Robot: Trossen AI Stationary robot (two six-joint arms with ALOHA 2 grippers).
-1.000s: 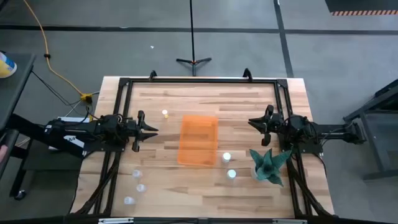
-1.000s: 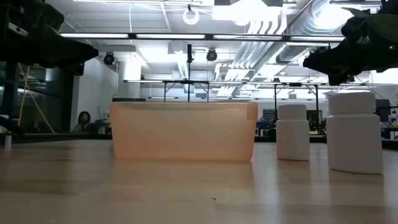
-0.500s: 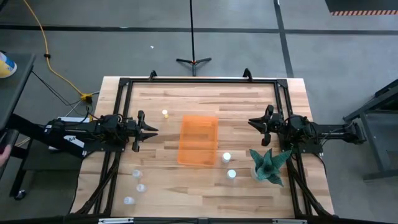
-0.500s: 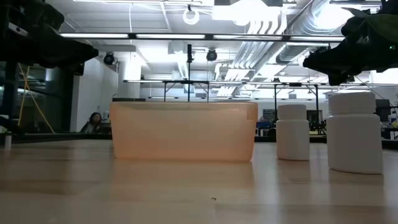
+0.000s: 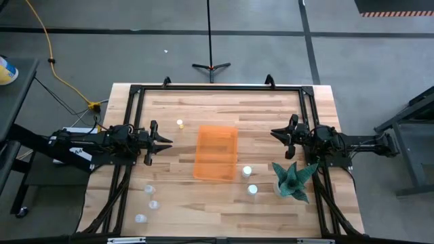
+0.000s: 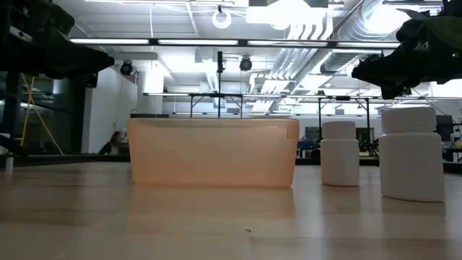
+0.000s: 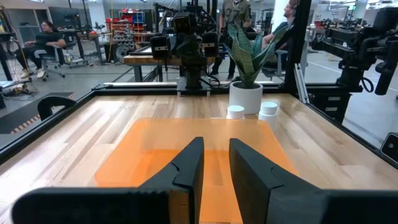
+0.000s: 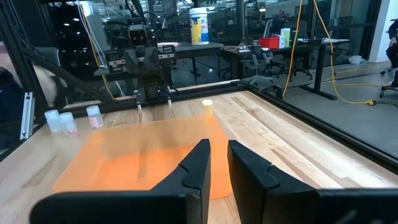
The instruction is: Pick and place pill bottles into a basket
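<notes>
The translucent orange basket [image 5: 216,152] rests on its base mid-table. A yellowish bottle [image 5: 180,124] stands off its far-left corner. Two white-capped bottles [image 5: 247,171] [image 5: 252,190] stand off its near-right corner and show large in the low view [image 6: 340,153] [image 6: 411,153]. Three more [image 5: 149,190] [image 5: 153,204] [image 5: 140,219] stand at the near left. My left gripper [image 5: 168,142] hovers left of the basket, pointing at it, partly open and empty [image 7: 216,163]. My right gripper [image 5: 274,133] hovers right of the basket, slightly open and also empty [image 8: 219,163].
A teal spiky plant [image 5: 293,179] in a white pot [image 7: 244,96] stands at the near right, close under my right arm and next to the two bottles. A black frame [image 5: 217,87] runs around the table's edges. Bare wood lies between the basket and both grippers.
</notes>
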